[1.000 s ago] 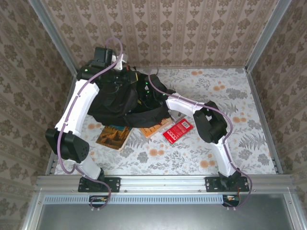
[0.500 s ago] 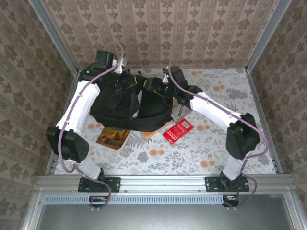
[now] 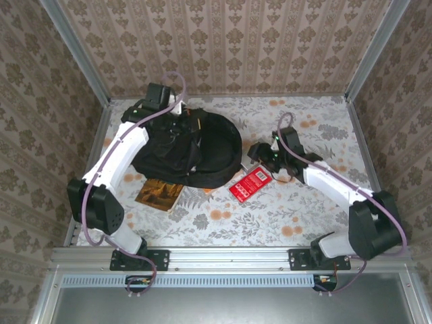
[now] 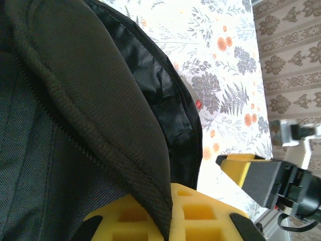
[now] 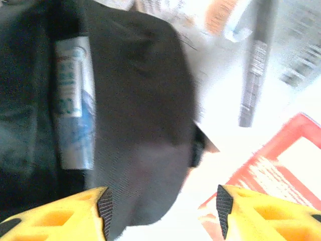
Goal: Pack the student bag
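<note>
Red book (image 3: 324, 128) right of student bag (image 3: 202, 145)

1. Top external: high behind the arms, facing down on the bench (image 3: 304, 216).
2. Left wrist: tight on student bag (image 4: 75, 125) past left pincer (image 4: 168, 221).
3. Right wrist: close past right pincer (image 5: 160, 208); shares red book (image 5: 281, 165) with top view.

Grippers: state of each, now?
Left gripper: shut on the student bag edge.
Right gripper: open, holding nothing.
</note>
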Robot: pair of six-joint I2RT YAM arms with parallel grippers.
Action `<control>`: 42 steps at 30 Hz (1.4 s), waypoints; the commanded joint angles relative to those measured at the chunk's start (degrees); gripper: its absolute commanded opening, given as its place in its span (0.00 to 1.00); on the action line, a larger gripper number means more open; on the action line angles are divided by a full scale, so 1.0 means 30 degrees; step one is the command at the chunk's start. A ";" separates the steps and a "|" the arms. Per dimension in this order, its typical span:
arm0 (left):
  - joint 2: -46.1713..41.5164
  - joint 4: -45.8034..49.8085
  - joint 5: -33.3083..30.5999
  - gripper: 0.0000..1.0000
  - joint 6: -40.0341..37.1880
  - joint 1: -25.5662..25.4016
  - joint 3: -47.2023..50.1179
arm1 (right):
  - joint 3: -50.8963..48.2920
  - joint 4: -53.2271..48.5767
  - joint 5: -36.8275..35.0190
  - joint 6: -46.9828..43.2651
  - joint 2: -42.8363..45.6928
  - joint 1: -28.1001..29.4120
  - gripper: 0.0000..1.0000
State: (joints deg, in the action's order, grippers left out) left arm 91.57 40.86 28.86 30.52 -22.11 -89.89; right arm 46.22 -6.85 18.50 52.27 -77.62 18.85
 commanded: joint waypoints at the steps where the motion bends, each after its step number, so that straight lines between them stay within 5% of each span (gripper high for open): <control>1: -0.1136 -0.0909 -0.0073 0.00 0.0168 -0.0043 0.0327 | -0.2831 0.1773 0.1920 0.1281 0.1018 -0.1427 0.59; 24: -0.1854 -0.2250 -0.0364 0.00 0.0107 -0.0658 0.2266 | -0.6779 0.5508 0.0906 0.2362 -0.1497 -0.2611 0.60; 42: -0.1832 -0.2305 -0.0188 0.00 0.0022 -0.0727 0.2278 | -0.5294 1.2632 0.5014 0.5236 -0.5947 -0.3045 0.48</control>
State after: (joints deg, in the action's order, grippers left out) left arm 87.90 35.00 27.22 30.89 -24.03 -83.26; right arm 29.32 20.91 31.79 66.74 -90.89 8.12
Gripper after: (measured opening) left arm 0.057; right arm 0.481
